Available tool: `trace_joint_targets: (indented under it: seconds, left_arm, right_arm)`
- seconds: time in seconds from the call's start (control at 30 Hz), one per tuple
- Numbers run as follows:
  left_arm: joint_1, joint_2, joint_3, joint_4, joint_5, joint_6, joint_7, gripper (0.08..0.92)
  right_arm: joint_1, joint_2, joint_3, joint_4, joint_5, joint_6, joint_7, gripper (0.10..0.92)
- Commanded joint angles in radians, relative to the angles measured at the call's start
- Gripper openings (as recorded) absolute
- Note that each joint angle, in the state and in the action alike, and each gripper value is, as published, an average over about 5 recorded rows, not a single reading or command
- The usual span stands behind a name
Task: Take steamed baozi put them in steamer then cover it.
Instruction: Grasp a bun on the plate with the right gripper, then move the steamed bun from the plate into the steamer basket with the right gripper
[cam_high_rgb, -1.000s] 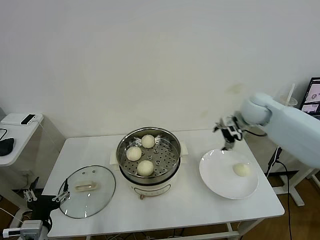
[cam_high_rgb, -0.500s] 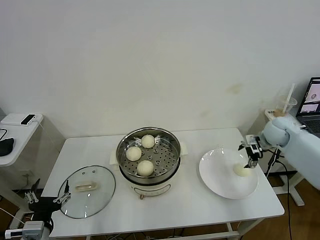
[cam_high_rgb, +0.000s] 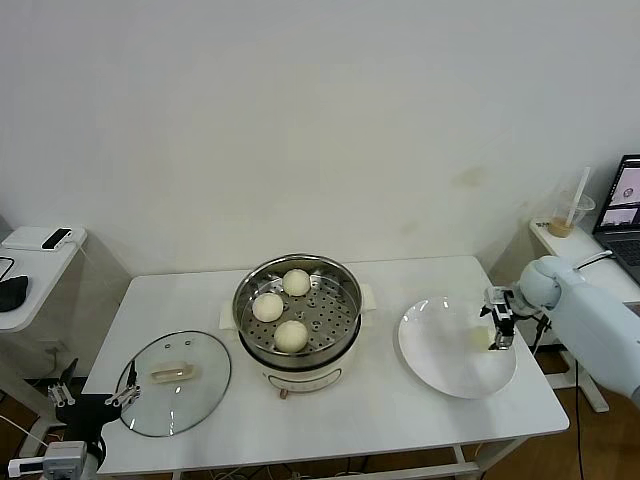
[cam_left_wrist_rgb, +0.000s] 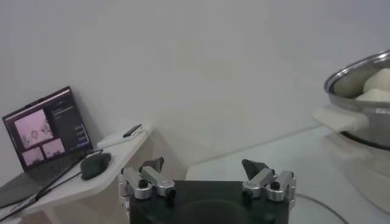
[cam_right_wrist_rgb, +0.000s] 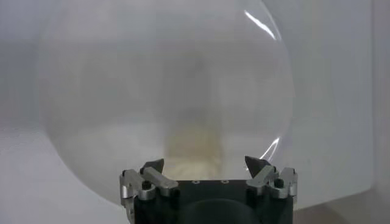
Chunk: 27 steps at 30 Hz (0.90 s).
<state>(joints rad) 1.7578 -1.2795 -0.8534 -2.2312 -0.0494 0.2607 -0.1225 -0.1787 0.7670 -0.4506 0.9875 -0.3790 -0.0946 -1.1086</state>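
1. Head view: three steamed baozi (cam_high_rgb: 291, 334) are sitting in the steamer (cam_high_rgb: 298, 312) at the middle of the table (cam_high_rgb: 380, 420). My right gripper (cam_high_rgb: 497, 321) is hanging over the white plate (cam_high_rgb: 445, 360), jaws spread wide around the fourth bun (cam_high_rgb: 480, 339). The cover (cam_high_rgb: 175, 382) is lying flat on the table to my left, my left gripper (cam_high_rgb: 92, 395) waiting just beside it.
2. Left wrist view: my left gripper (cam_left_wrist_rgb: 207, 173) is holding its jaws open on nothing; the steamer (cam_left_wrist_rgb: 359, 94) is showing buns.
3. Right wrist view: my right gripper (cam_right_wrist_rgb: 208, 167) is standing open above the plate (cam_right_wrist_rgb: 97, 79), the bun (cam_right_wrist_rgb: 192, 146) blurred between the tips.
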Motion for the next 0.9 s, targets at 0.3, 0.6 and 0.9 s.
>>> trace_joint_targets:
  seconds: [0.3,0.6,0.9]
  left_arm:
    - [-0.007,0.0,0.0,0.011,-0.002,0.0,0.0,0.823]
    - [-0.009,0.002,0.0,0.012,-0.002,0.0,-0.001,0.823]
    - [-0.008,0.008,-0.002,0.003,-0.004,0.001,0.0,0.823]
  right_arm:
    - [-0.027,0.073,0.033,-0.11,-0.059,-0.011,0.002,0.742]
    - [0.034,0.039,-0.018,-0.046,0.004,-0.029,-0.02,0.598]
    - [0.311,-0.031,-0.258,0.173,0.215,-0.135,-0.05,0.596]
